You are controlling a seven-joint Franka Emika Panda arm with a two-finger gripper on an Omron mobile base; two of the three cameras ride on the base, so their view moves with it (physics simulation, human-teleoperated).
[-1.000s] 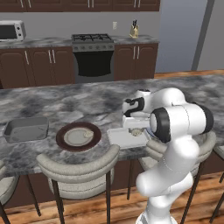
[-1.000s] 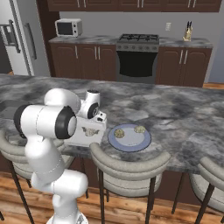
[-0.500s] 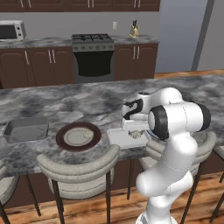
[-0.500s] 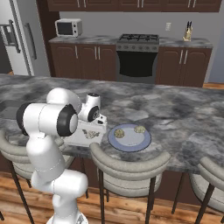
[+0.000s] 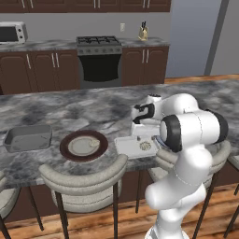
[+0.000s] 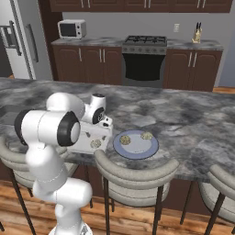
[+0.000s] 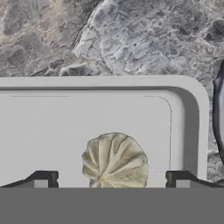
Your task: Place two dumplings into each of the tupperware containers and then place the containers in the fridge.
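Jaws wide open over the whitish tray (image 7: 188,113).
One dumpling (image 7: 114,160) lies free between the fingertips (image 7: 41,178), on the tray floor.

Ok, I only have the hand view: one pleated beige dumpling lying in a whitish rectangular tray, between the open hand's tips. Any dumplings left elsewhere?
Observer: Yes. The right base view shows two more dumplings on a round blue-rimmed plate beside that whitish tray.
Operator: And the other container?
Observer: The dark grey rectangular tray sits further left on the counter, beyond a round brown-rimmed plate. I see nothing in it.
Operator: The fridge?
Observer: The tall light-grey fridge stands across the kitchen and looks shut.
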